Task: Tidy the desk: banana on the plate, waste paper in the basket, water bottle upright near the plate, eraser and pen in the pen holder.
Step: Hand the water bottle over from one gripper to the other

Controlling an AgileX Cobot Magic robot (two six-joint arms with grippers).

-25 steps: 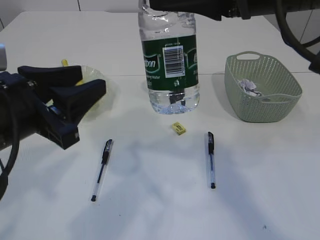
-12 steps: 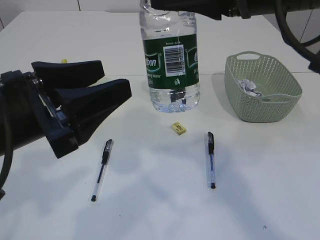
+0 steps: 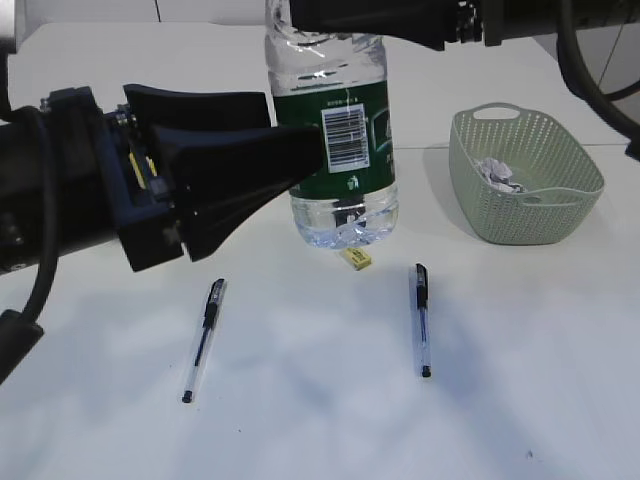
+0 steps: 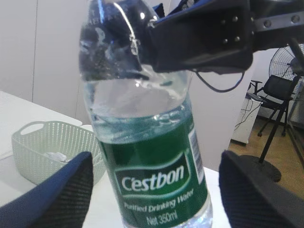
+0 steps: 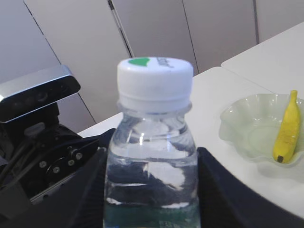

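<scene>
My right gripper (image 3: 325,15) is clamped on the neck of the water bottle (image 3: 335,140), which hangs upright, well clear of the table, beside the basket (image 3: 525,190) with the eraser (image 3: 356,257) at its base; my left gripper (image 4: 152,190) stands wide apart, empty, its fingers (image 4: 52,192) flanking the label without contact. In my judgement the handover calls for closing squarely on the label band before the right releases. The plate (image 5: 247,121) already holds the banana (image 5: 286,130).
</scene>
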